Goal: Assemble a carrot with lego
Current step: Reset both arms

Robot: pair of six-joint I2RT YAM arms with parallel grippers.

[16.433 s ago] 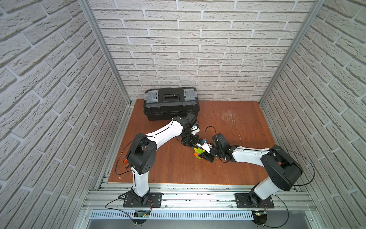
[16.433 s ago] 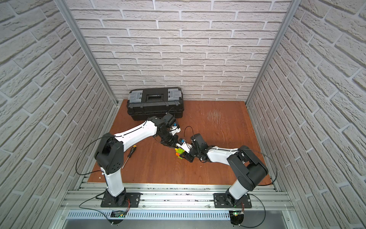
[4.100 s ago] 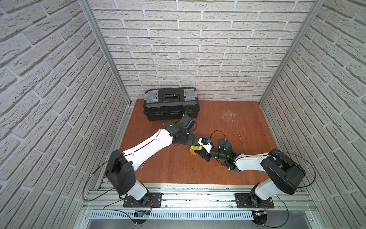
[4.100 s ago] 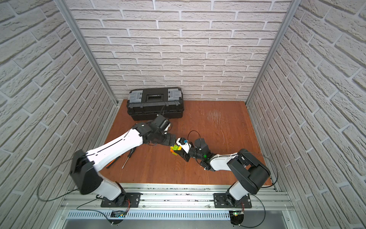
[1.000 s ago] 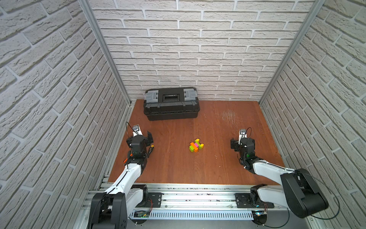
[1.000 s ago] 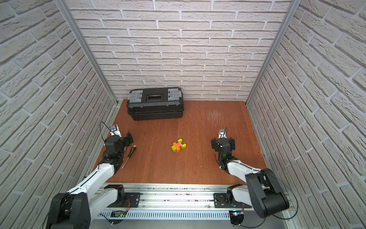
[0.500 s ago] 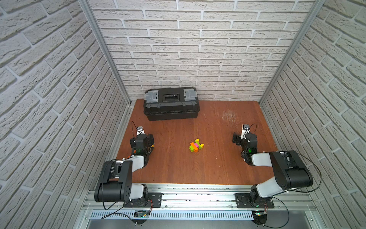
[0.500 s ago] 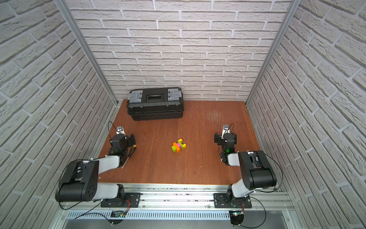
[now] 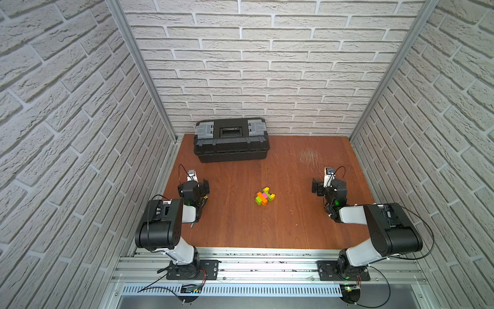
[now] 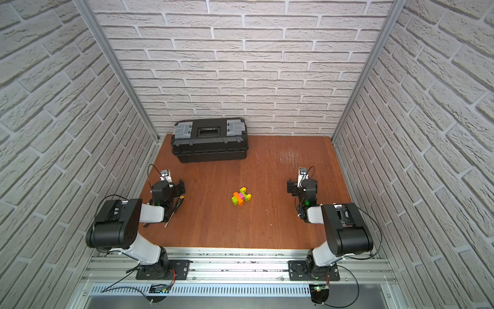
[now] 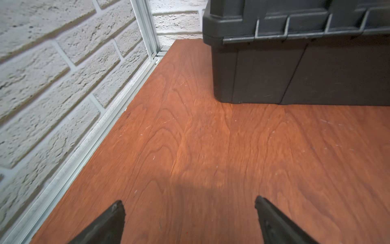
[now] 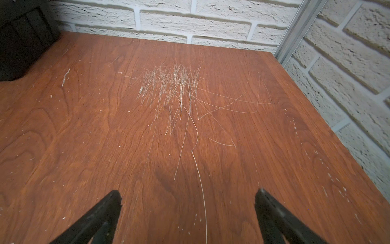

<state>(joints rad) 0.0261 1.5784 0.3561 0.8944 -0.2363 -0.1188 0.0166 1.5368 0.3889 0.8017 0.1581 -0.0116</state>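
Orange and lime-green bricks, with a pink piece on top and a yellow bit at the far edge, make up the carrot (image 9: pixel 265 196) (image 10: pixel 241 196), which lies flat on the middle of the wooden table (image 9: pixel 240 230), between the two arms and well apart from both. It is too small in both top views to count studs. It reads as a crossed clump, green at its near-left and right ends, so its long axis and heading cannot be settled. It falls outside both wrist views.

A screwdriver (image 10: pixel 173 210) lies just beside the left arm. In a top view the arm covers part of it, leaving some of the handle and the shaft's tip.

The left gripper (image 11: pixel 187 202) (image 9: pixel 203 187) stands wide, nothing between its fingers, only their tips in frame over bare wood, facing the black toolbox (image 11: pixel 295 69) (image 9: pixel 231 140), whose body is cut off at the frame edge. The right gripper (image 12: pixel 187 194) (image 9: pixel 316 187) is equally wide and empty, above a patch of scratches (image 12: pixel 173 84).
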